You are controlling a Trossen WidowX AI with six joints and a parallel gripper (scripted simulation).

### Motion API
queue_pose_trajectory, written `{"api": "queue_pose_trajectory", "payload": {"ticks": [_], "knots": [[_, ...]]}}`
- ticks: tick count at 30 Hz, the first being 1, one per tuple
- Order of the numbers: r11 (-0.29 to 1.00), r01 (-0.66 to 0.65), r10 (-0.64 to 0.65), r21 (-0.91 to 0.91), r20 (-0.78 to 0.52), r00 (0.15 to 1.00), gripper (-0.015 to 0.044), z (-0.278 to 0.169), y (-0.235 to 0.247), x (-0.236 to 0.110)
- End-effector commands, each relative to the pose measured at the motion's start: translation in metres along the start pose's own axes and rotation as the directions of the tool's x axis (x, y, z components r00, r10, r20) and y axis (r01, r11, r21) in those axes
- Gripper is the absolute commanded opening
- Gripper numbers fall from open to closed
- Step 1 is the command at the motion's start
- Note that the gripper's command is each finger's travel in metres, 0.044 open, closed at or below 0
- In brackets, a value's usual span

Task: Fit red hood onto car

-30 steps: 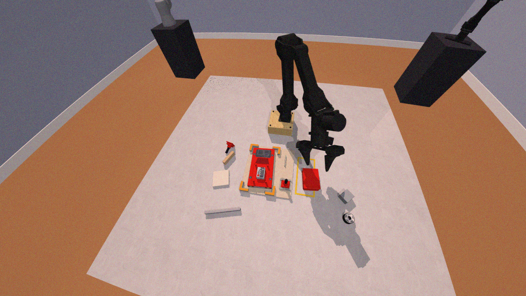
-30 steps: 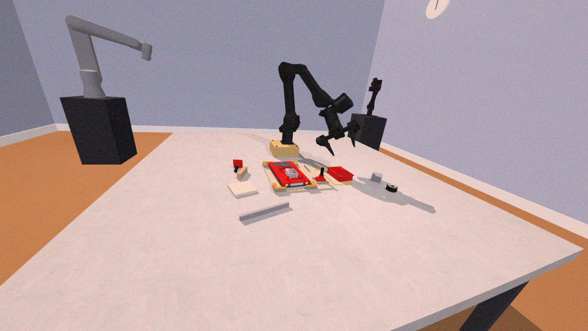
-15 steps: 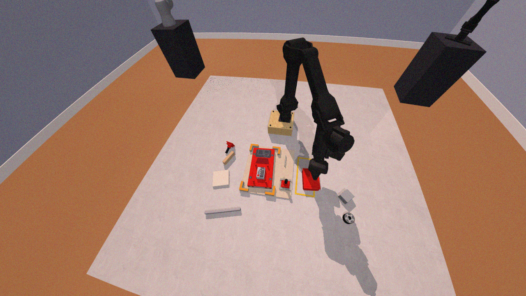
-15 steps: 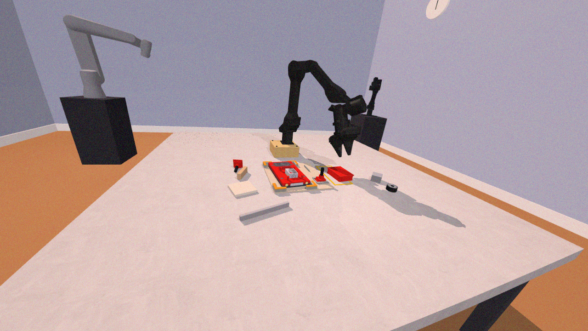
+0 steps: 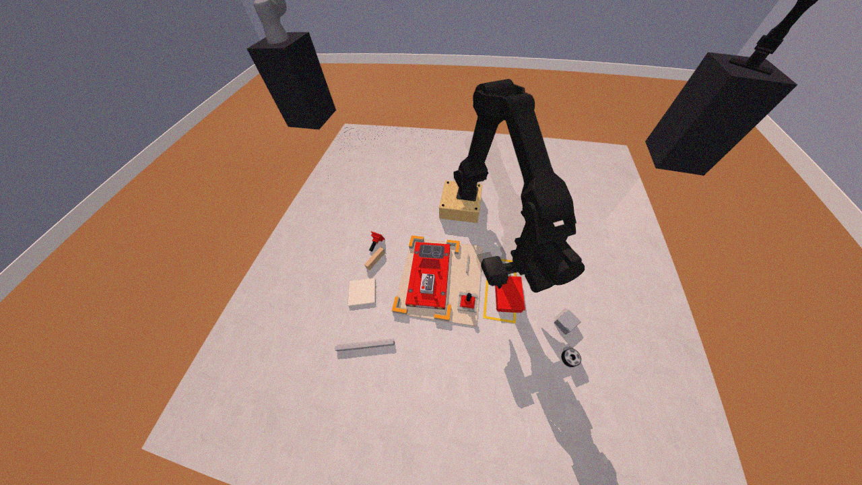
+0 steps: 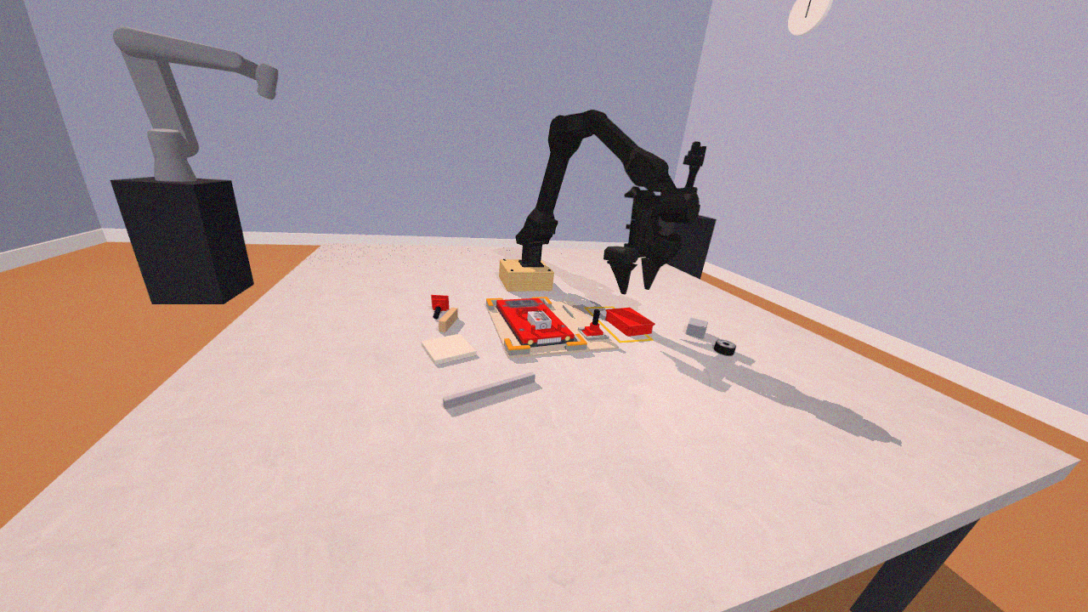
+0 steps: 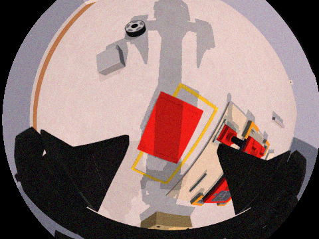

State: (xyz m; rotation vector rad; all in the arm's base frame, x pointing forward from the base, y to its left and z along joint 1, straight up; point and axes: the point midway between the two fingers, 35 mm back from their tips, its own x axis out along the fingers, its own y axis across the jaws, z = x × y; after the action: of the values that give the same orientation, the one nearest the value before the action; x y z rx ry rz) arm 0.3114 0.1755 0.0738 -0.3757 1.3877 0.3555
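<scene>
The red hood [image 5: 511, 294] [image 6: 630, 320] [image 7: 170, 127] lies flat on the table inside a yellow marked rectangle [image 5: 499, 318] [image 7: 199, 97], right of the car. The red chassis [image 5: 419, 289] [image 6: 524, 325] sits in a jig with orange corner brackets [image 5: 398, 305], its grey engine block [image 5: 428, 281] [image 6: 538, 320] in the middle. My gripper [image 5: 506, 276] [image 6: 636, 287] [image 7: 175, 145] is open and empty. It points down and hangs well above the hood's far end, one finger on each side of it in the wrist view. The pegs are too small to make out.
A small red piece with a black knob [image 5: 467, 300] [image 6: 595, 327] stands between car and hood. A grey block [image 5: 567, 320] [image 6: 696, 327] and a black wheel [image 5: 572, 356] [image 6: 725, 347] lie to the right. A grey bar [image 5: 364, 345], a beige plate [image 5: 361, 292] and a red clamp [image 5: 376, 239] lie left.
</scene>
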Motion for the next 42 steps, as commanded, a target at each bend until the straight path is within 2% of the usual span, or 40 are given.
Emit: {"api": "queue_pose_trajectory", "payload": {"ticks": [1, 42], "knots": [[0.953, -0.009, 0.044, 0.303, -0.11, 0.993, 0.044, 0.0, -0.001, 0.006], [0.953, -0.009, 0.044, 0.303, -0.11, 0.993, 0.044, -0.002, 0.0, 0.029]]}}
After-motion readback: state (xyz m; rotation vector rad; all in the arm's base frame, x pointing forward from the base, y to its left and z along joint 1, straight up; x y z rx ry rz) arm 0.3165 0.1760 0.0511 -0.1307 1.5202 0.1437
